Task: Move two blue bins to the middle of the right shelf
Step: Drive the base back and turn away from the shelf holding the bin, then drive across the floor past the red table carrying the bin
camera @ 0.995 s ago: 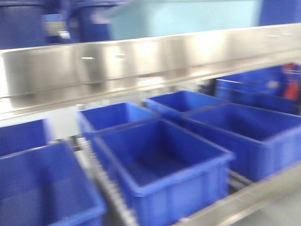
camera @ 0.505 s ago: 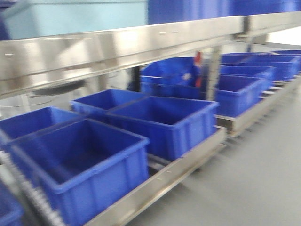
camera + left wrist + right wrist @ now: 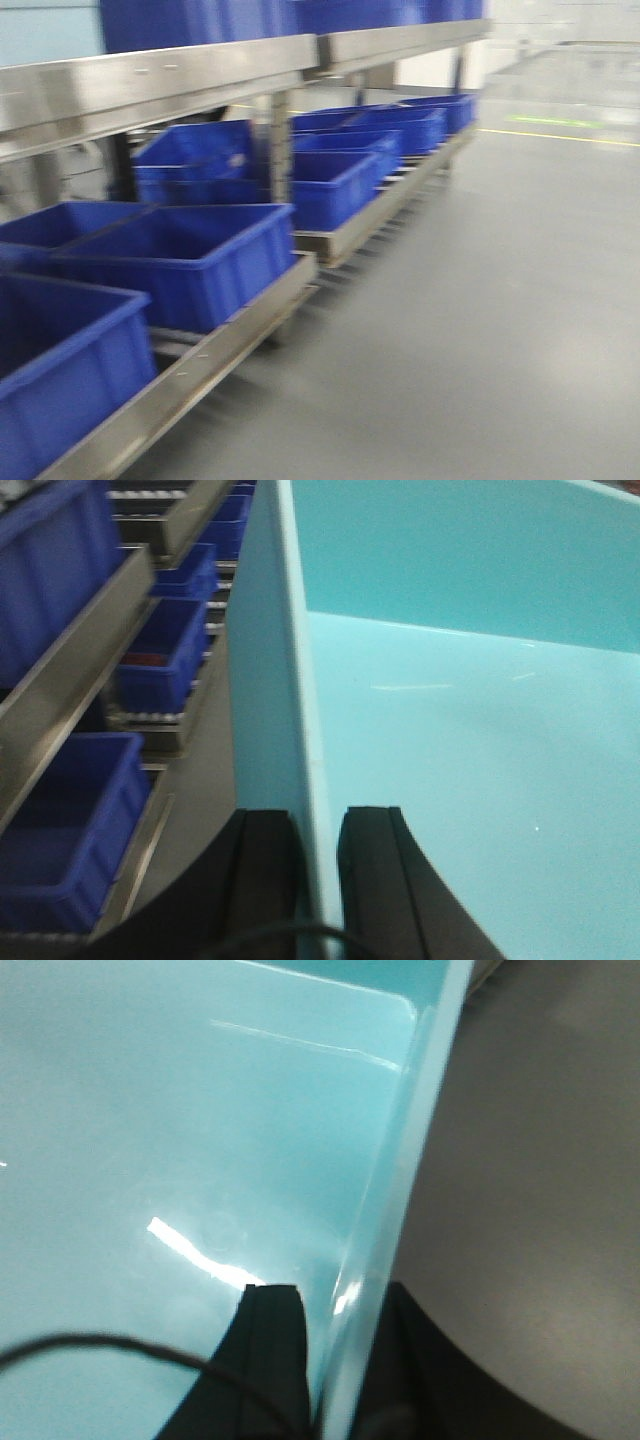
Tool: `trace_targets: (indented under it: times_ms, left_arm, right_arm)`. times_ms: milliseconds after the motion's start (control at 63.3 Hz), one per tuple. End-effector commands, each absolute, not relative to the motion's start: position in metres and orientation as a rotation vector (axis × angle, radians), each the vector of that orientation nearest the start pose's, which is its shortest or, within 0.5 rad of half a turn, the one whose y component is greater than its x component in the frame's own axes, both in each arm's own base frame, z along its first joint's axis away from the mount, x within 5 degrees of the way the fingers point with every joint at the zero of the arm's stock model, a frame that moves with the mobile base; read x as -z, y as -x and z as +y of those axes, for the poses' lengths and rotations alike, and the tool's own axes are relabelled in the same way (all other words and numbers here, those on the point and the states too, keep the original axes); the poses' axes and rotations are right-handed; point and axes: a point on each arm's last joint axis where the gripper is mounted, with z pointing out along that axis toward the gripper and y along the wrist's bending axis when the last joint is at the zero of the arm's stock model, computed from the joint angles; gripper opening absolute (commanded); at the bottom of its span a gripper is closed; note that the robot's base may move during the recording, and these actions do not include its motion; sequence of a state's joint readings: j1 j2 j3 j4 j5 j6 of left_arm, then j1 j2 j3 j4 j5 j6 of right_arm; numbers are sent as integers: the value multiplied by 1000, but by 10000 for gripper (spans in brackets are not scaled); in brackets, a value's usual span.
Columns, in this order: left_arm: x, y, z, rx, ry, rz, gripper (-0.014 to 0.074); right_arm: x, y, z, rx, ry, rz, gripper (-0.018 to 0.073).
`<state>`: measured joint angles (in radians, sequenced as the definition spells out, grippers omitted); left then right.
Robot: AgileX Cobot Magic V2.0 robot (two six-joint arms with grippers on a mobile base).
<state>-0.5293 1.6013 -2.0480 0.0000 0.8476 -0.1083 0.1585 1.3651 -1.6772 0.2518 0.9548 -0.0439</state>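
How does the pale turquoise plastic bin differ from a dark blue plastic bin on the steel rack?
The pale turquoise plastic bin is far lighter than the dark blue plastic bin. The turquoise bin's walls are clamped by the left gripper and right gripper; the blue bin rests on the steel rack. Both are open-topped and look empty.

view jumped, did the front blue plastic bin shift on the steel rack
No. The blue plastic bin sits as before against the steel rack's lower rail; both slid left in frame, the camera swung right.
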Motion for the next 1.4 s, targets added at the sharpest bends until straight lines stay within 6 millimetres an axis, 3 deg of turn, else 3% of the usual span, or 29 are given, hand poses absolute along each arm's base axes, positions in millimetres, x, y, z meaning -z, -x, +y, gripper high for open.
trace_targets:
  times_ms: [0,1389]
  left_arm:
    - [-539,-285,-168,474,-370,1767,-111]
    - [-539,-285,-168,474,-370,1767,-111]
  right_arm:
    - [-485,-270,59,-328,210,2071,-153]
    - [-485,-270,59,-328,210,2071,-153]
